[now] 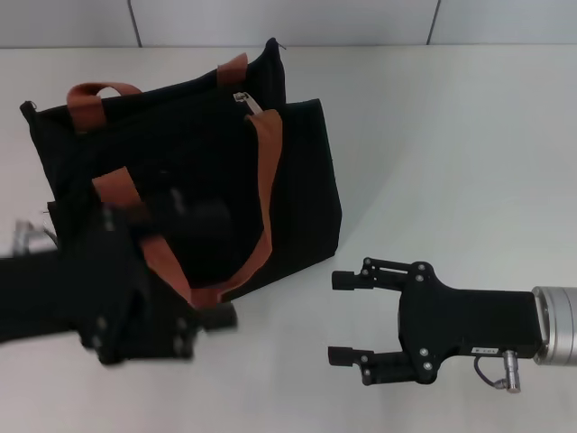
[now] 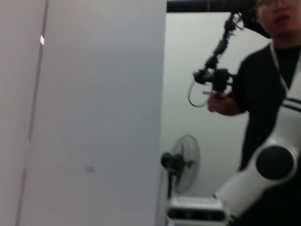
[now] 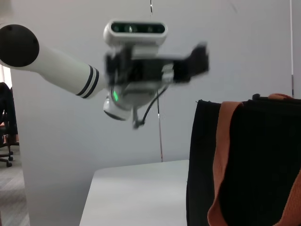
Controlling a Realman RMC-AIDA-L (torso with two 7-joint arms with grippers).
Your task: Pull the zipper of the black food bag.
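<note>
The black food bag (image 1: 189, 180) stands on the white table (image 1: 451, 135) on the robot's left, its near rust-brown strap (image 1: 266, 180) draped over the near side, and the zipper (image 1: 242, 98) shows as a small silver slider on the track at the bag's far top edge. The left gripper (image 1: 194, 320) hangs blurred in front of the bag's near side; its jaws are open and empty. The right gripper (image 1: 347, 316), jaws spread and empty, hovers just beside the bag's near right corner. To do this well, one gripper should probably steady the fabric while the other pinches the pull tab squarely and draws along the track, not upward.
</note>
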